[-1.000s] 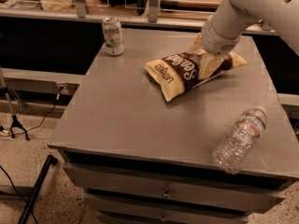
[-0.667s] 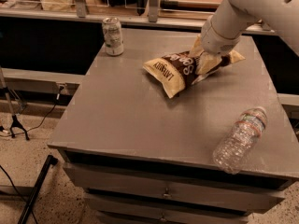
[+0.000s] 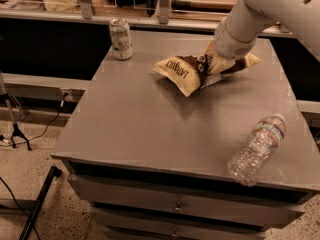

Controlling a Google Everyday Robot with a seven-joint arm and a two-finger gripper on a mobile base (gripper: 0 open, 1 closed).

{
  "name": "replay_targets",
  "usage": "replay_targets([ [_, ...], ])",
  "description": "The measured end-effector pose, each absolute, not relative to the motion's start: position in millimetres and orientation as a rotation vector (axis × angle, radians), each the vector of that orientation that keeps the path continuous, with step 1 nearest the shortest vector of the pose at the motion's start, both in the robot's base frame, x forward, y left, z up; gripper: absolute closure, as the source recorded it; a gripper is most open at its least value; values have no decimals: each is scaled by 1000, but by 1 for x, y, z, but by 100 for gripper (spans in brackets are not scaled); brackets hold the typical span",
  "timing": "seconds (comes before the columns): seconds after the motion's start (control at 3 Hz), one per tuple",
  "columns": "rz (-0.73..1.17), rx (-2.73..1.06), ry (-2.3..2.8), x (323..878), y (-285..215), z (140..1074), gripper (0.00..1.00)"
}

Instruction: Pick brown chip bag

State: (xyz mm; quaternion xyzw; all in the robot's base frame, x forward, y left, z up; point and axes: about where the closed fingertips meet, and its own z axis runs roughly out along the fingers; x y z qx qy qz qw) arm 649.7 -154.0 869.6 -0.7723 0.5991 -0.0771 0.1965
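The brown chip bag [image 3: 181,72], dark brown with white lettering and tan ends, is at the back middle of the grey cabinet top [image 3: 150,129]. Its left end hangs a little above the surface and casts a shadow below it. My gripper [image 3: 214,65] comes down from the upper right on the white arm and is shut on the bag's right half. The wrist hides most of the fingers and part of the bag.
A silver drink can [image 3: 120,38] stands upright at the back left corner. A clear plastic bottle [image 3: 257,149] lies on its side near the front right edge. A shelf with clutter runs behind the cabinet. A tripod leg [image 3: 15,129] and cables are on the floor at left.
The chip bag has crumpled a little as the gripper closed. The can and the bottle have not moved.
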Motion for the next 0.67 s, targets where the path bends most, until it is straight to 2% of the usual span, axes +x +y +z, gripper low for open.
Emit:
replay_targets([
  [0.67,-218,-2168,1637,655,-146,884,100],
])
